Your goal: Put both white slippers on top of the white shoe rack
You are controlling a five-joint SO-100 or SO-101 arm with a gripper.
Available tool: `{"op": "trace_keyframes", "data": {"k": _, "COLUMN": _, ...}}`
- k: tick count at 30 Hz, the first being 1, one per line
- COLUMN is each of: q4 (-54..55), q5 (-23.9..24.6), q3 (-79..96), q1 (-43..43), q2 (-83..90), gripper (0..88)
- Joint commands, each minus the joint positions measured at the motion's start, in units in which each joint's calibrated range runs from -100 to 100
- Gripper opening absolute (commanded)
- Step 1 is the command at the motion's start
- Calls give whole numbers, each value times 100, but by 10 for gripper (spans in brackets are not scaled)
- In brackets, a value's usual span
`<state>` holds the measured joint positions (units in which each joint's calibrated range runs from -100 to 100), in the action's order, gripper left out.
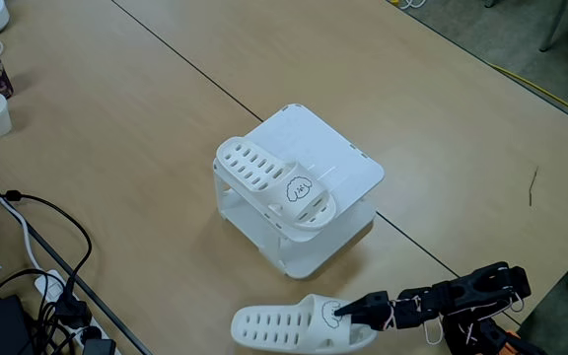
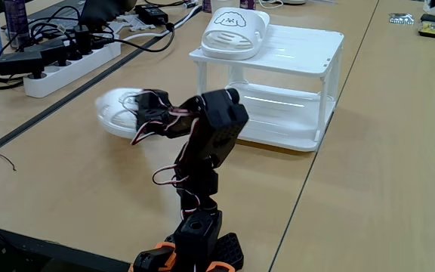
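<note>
Fingers (image 1: 348, 310) of the gripper were seen closed on the strap of one white slipper (image 1: 284, 327), which was held a little above the worktop (image 1: 116, 148) just in front of the white shoe rack (image 1: 348, 163). The other slipper (image 1: 279, 187) sat on the rack's top, near one edge. Both slippers were judged light, springy rubber, slightly slick; the arched strap was thought the best hold, since the sole would flex and droop when lifted.
</note>
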<state>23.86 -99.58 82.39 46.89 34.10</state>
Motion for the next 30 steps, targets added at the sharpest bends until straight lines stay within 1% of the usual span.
{"op": "trace_keyframes", "data": {"k": 1, "q4": 12, "q5": -42, "q3": -197, "q1": 229, "q2": 750, "gripper": 8}}
{"op": "trace_keyframes", "data": {"k": 11, "q4": -48, "q5": -42, "q3": -810, "q1": 212, "q2": 1550, "gripper": 8}}
{"op": "trace_keyframes", "data": {"k": 13, "q4": -410, "q5": -42, "q3": -1126, "q1": 196, "q2": 1651, "gripper": 8}}
{"op": "trace_keyframes", "data": {"k": 18, "q4": -1963, "q5": -42, "q3": -2416, "q1": 179, "q2": 1768, "gripper": 8}}
{"op": "trace_keyframes", "data": {"k": 21, "q4": -2619, "q5": -42, "q3": -3056, "q1": 130, "q2": 1735, "gripper": 8}}
{"op": "trace_keyframes", "data": {"k": 24, "q4": -3111, "q5": -42, "q3": -3625, "q1": -67, "q2": 1710, "gripper": 8}}
{"op": "trace_keyframes", "data": {"k": 26, "q4": -3430, "q5": -42, "q3": -4004, "q1": -347, "q2": 1710, "gripper": 8}}
{"op": "trace_keyframes", "data": {"k": 30, "q4": -3767, "q5": -42, "q3": -4563, "q1": -799, "q2": 1701, "gripper": 8}}
